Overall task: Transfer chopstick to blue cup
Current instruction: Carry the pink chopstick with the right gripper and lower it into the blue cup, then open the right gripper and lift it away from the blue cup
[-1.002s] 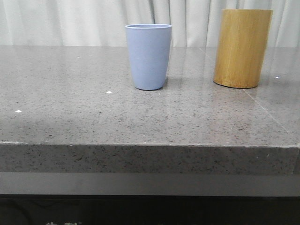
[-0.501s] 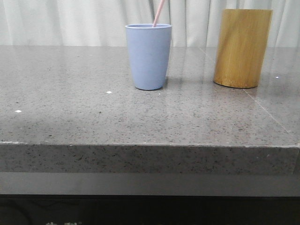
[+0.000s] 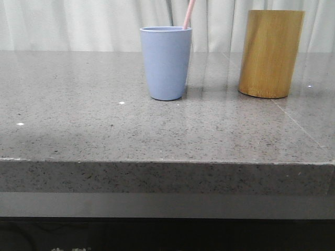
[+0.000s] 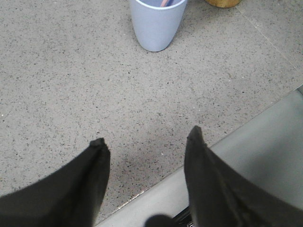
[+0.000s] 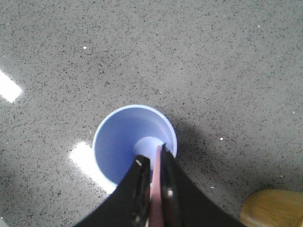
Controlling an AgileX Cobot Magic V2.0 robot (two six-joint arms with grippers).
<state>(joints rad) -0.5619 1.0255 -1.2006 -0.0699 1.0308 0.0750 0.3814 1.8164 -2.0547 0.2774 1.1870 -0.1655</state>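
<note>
The pale blue cup (image 3: pixel 166 63) stands on the grey stone table, left of the bamboo cylinder. A pale pink chopstick (image 3: pixel 189 14) sticks up out of the cup at its right rim and leans right, its top cut off by the frame. In the right wrist view my right gripper (image 5: pixel 152 161) is right above the cup (image 5: pixel 123 142), open around the chopstick (image 5: pixel 156 177), whose lower end points down into the cup. My left gripper (image 4: pixel 147 141) is open and empty over the table's front edge, with the cup (image 4: pixel 156 23) well beyond it.
A tall yellow-brown bamboo cylinder (image 3: pixel 270 53) stands to the right of the cup, also at the edge of the right wrist view (image 5: pixel 272 208). The table's front edge (image 3: pixel 167 162) runs across the front view. White curtains hang behind.
The chopstick came into the front view from above, went down into the cup, and has shifted from the middle of the rim to its right side.
</note>
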